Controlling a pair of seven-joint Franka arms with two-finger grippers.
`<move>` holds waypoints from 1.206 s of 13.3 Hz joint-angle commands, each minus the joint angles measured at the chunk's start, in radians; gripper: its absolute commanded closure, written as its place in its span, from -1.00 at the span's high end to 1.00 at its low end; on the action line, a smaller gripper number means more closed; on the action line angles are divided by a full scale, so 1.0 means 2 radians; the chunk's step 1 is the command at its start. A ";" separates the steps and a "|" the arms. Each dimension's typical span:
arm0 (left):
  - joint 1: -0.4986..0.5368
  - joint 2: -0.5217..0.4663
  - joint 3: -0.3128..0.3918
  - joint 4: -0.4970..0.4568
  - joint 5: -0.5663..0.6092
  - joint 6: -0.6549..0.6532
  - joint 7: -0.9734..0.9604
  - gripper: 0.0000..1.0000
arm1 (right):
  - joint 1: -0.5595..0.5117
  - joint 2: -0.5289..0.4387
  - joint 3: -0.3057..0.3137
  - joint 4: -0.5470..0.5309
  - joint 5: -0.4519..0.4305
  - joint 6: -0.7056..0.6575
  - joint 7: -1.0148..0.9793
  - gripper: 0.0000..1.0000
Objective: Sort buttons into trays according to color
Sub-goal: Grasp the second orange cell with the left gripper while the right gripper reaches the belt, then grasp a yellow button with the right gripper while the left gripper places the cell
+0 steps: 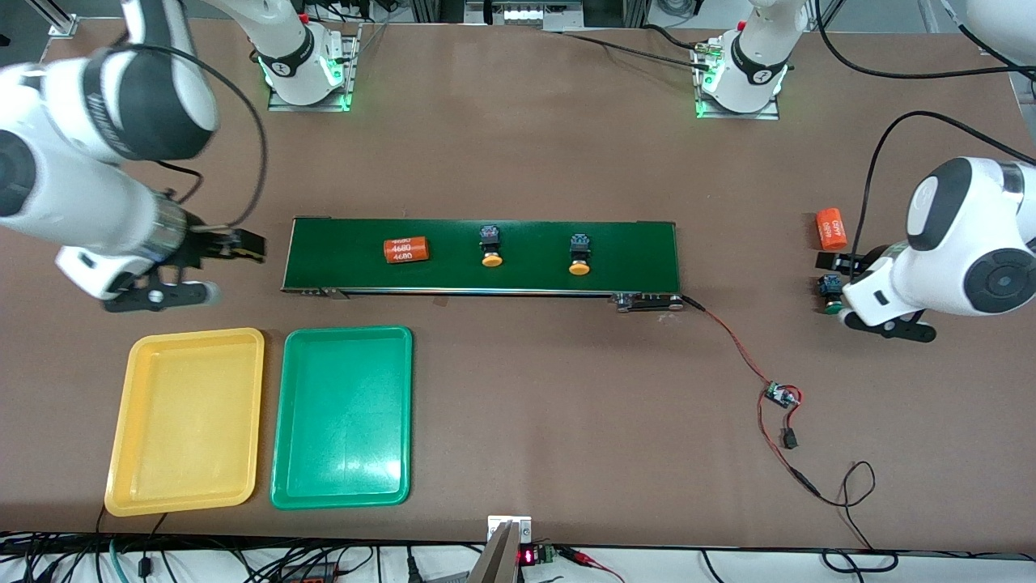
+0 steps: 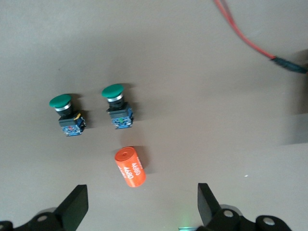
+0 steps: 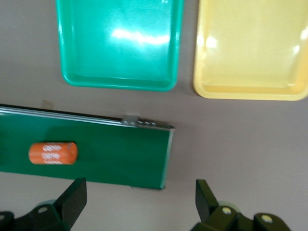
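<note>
A: The left claw (image 2: 139, 209) stands wide open and holds nothing. It hovers over the surface (image 1: 518, 421) at the left arm's end. Under it, in its wrist view, lie two green buttons, the first green button (image 2: 63, 113) and the second green button (image 2: 117, 103), side by side, and an orange cylinder (image 2: 130, 167) lies just beside them, closest to the claw's fingers.

B: And the right claw (image 3: 137, 207)?

A: It is also fully open and empty. It hangs over the surface just off the end of the conveyor belt (image 1: 481, 255), at the right arm's end. Below it I see the belt's end with a second orange cylinder (image 3: 53, 153) on it. Near that same belt end lie the green tray (image 3: 120, 84) and the yellow tray (image 3: 250, 91), side by side.

B: Where are the yellow buttons?

A: Both are on the belt: the first yellow button (image 1: 490, 245) and the second yellow button (image 1: 579, 253). They lie farther along the belt from the right claw than the cylinder does.

B: So how much of the sorting is done?

A: I judge that nothing is done yet. Both trays hold no button. All four buttons remain to be moved: two green ones to the green tray, two yellow ones to the yellow tray. The green ones are well apart from the trays.
</note>
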 commanded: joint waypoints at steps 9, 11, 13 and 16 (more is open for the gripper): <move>-0.053 -0.124 0.215 -0.377 -0.038 0.392 0.059 1.00 | 0.089 0.013 0.096 -0.108 0.051 0.177 0.194 1.00; -0.052 -0.111 0.216 -0.425 -0.039 0.466 0.058 1.00 | 0.113 0.026 0.096 -0.109 0.050 0.180 0.213 1.00; -0.052 -0.100 0.221 -0.440 -0.039 0.491 0.058 1.00 | 0.126 0.036 0.096 -0.111 0.043 0.182 0.219 1.00; -0.052 -0.094 0.224 -0.440 -0.038 0.492 0.059 0.18 | 0.133 0.044 0.096 -0.125 0.026 0.182 0.214 1.00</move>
